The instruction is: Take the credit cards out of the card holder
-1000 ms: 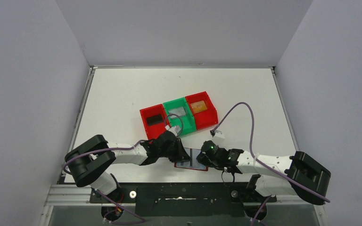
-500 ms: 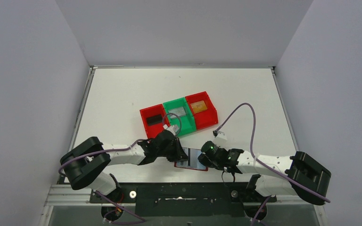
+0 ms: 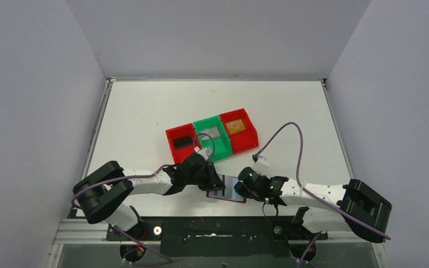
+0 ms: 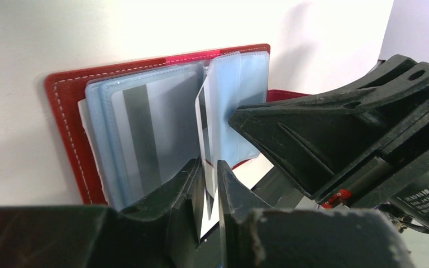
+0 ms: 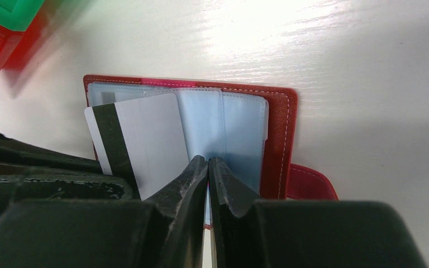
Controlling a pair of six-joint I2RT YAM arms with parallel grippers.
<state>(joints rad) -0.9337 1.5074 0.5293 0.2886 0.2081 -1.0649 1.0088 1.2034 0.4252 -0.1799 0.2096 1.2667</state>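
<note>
Left gripper, jaws narrowly parted, straddles a card edge; right gripper, jaws pressed together, touches the card holder.

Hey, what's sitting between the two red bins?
The green bin, holding a silver-grey card, sits between the left red bin and right red bin; top view shows it.
</note>
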